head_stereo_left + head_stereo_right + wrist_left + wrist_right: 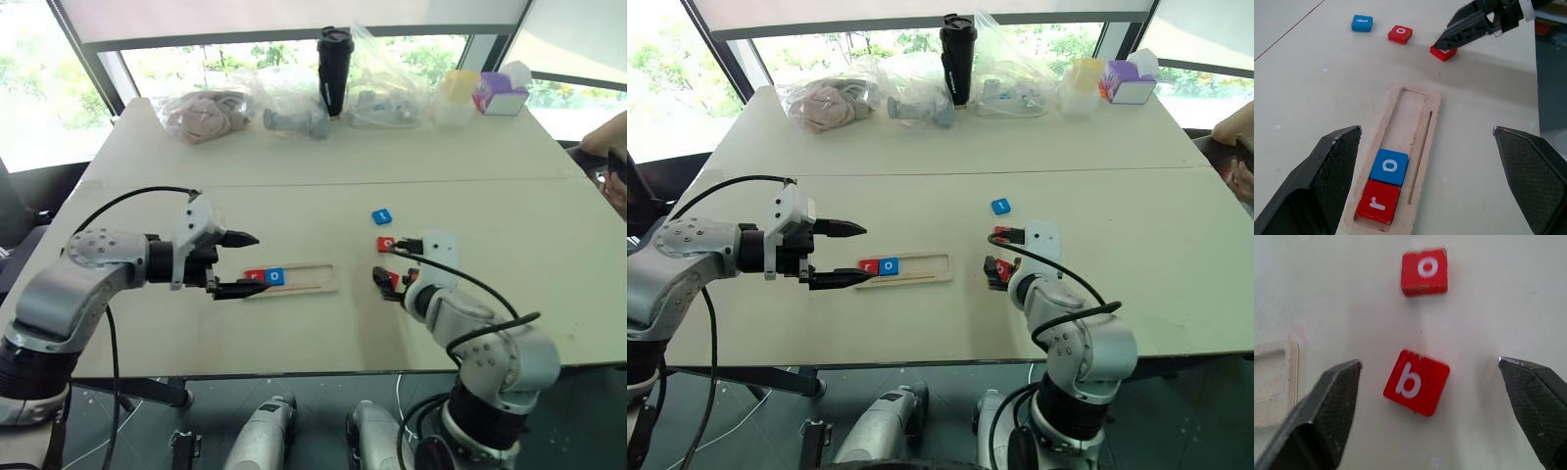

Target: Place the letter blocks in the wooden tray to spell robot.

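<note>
Tray part filled; b tile lies loose between wide right jaws.

The tray holds r and o at its left end. Left gripper is spread wide, empty; right gripper likewise, over the b tile. Tile is judged light, rigid, smooth; best pinched across opposite edges.

Both arms are built of rounded silver-grey metal housings joined by black ring sections, and the left arm's shoulder-side shell carries a ring of small dark screws. Thin black cables loop loosely outside each arm, one arching over the left forearm and others curling around the right arm. Each wrist ends in a white plastic bracket, and the left gripper and right gripper have tapering black fingers with a fine cross-hatched texture on their inner faces.
</note>
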`<state>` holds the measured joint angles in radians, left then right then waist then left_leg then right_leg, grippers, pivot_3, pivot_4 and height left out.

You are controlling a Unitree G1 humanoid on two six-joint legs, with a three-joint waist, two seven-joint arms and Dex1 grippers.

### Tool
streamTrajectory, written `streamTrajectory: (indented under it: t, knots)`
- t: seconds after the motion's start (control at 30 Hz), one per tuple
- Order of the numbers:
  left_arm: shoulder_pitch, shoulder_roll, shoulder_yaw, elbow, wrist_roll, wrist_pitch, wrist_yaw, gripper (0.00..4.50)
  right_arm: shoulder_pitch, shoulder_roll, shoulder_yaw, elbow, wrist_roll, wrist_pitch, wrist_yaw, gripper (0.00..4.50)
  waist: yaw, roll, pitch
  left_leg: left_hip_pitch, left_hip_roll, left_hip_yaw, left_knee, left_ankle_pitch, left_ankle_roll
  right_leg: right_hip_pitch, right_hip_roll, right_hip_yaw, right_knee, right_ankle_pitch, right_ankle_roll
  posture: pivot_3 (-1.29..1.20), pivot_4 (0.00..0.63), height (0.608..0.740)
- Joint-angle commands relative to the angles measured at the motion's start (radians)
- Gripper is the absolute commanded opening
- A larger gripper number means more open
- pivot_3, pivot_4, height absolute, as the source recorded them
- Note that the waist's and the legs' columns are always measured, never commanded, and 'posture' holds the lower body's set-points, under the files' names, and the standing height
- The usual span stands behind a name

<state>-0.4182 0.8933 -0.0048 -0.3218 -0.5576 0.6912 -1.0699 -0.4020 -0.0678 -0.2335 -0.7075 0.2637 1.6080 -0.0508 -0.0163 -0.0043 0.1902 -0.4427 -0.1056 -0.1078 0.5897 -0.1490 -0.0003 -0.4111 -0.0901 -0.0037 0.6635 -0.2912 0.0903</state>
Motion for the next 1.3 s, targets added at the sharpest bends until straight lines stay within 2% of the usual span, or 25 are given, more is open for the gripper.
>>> streamTrajectory:
  t: [0.03,0.07,0.13,0.17,0.2,0.3,0.37,0.53,0.93,1.0,1.07,1.13,1.2,1.3]
  knots:
    - [-0.025,0.033,0.036,0.006,-0.005,-0.017,-0.033,4.50,-0.132,-0.288,-0.029,0.030,0.162,-0.049,0.289,4.46,0.001,0.002,0.002,0.000,0.000,0.000,0.001,0.000,0.000,0.000,0.000,0.000,-0.001,0.000,0.000,0.00,0.150,0.740]
    - [-0.030,0.040,0.035,0.008,-0.008,-0.019,-0.046,4.50,-0.142,-0.371,-0.027,0.057,0.203,-0.087,0.376,4.46,0.002,0.001,0.002,-0.001,0.000,0.001,0.002,0.000,0.000,0.001,-0.001,0.000,-0.001,0.000,0.000,0.00,0.150,0.740]
    - [-0.035,0.058,0.030,0.002,-0.012,-0.021,-0.074,4.50,-0.090,-0.567,0.028,0.104,0.231,-0.288,0.598,4.46,0.005,0.000,0.001,0.000,0.000,-0.001,0.002,0.001,0.002,0.004,0.000,-0.002,-0.003,0.000,0.000,0.00,0.150,0.740]
    - [-0.037,0.064,0.027,0.003,-0.012,-0.023,-0.085,4.50,-0.068,-0.628,0.050,0.124,0.235,-0.365,0.669,4.46,0.005,-0.001,0.001,-0.001,0.000,-0.001,0.001,0.001,0.002,0.006,0.000,-0.003,-0.004,0.000,0.000,0.00,0.150,0.740]
    - [-0.037,0.075,0.025,-0.006,-0.012,-0.025,-0.100,4.50,-0.010,-0.712,0.084,0.167,0.206,-0.520,0.789,4.46,0.004,-0.001,0.000,0.000,0.001,-0.001,0.001,0.000,0.004,0.008,-0.001,-0.003,-0.005,0.000,0.001,0.00,0.150,0.740]
    - [-0.033,0.108,0.011,-0.034,-0.001,-0.031,-0.136,4.50,0.076,-0.838,0.178,0.331,0.128,-0.803,0.976,4.46,0.000,-0.001,0.001,-0.002,0.001,0.000,0.000,-0.001,0.006,0.008,-0.001,-0.003,-0.008,0.001,0.005,0.00,0.150,0.740]
    - [-0.026,0.124,-0.008,-0.051,0.024,-0.044,-0.143,4.50,0.074,-0.849,0.244,0.443,0.075,-0.915,1.012,4.46,-0.006,-0.001,0.001,-0.002,0.000,0.003,0.000,-0.002,0.006,0.008,-0.001,-0.001,-0.008,0.002,0.005,0.00,0.150,0.740]
    - [0.022,0.115,-0.037,-0.070,0.078,-0.080,-0.111,4.50,0.017,-0.773,0.320,0.604,0.026,-1.045,1.034,4.46,-0.002,-0.001,0.001,-0.001,0.002,0.003,0.002,-0.002,0.006,0.008,-0.001,0.000,-0.008,0.000,0.001,0.00,0.150,0.740]
    - [0.082,0.104,-0.031,-0.080,0.087,-0.085,-0.086,4.50,0.012,-0.688,0.355,0.635,-0.015,-1.065,1.001,4.46,0.007,-0.001,0.001,-0.003,0.001,0.003,0.002,-0.002,0.006,0.006,-0.001,0.000,-0.008,0.002,0.003,0.00,0.150,0.740]
    - [0.081,0.102,-0.030,-0.077,0.089,-0.086,-0.087,4.50,0.019,-0.691,0.354,0.634,-0.023,-1.066,0.992,3.93,0.007,-0.001,0.001,-0.003,0.001,0.003,0.002,-0.002,0.005,0.006,-0.001,0.000,-0.008,0.002,0.002,0.00,0.150,0.740]
    - [0.079,0.101,-0.031,-0.075,0.091,-0.086,-0.087,4.50,0.025,-0.691,0.350,0.632,-0.022,-1.065,0.988,3.15,0.007,-0.001,0.001,-0.003,0.001,0.003,0.002,-0.002,0.005,0.006,-0.001,0.000,-0.008,0.001,0.002,0.00,0.150,0.740]
    - [0.077,0.100,-0.033,-0.072,0.092,-0.088,-0.089,4.50,0.034,-0.690,0.347,0.628,-0.020,-1.064,0.987,1.96,0.007,-0.001,0.001,-0.003,0.001,0.003,0.002,-0.002,0.005,0.006,-0.001,0.000,-0.008,0.001,0.002,0.00,0.150,0.740]
    - [0.073,0.101,-0.034,-0.064,0.095,-0.093,-0.093,4.50,0.049,-0.695,0.351,0.620,-0.025,-1.071,0.988,1.16,0.006,-0.001,0.001,-0.003,0.001,0.003,0.002,-0.002,0.006,0.006,-0.001,0.000,-0.008,0.002,0.003,0.00,0.150,0.740]
    - [0.068,0.105,-0.032,-0.050,0.099,-0.099,-0.099,4.50,0.057,-0.695,0.346,0.610,-0.021,-1.067,0.986,1.17,0.007,-0.001,0.001,-0.002,0.001,0.003,0.002,-0.002,0.006,0.007,-0.001,0.000,-0.008,0.002,0.003,0.00,0.150,0.740]
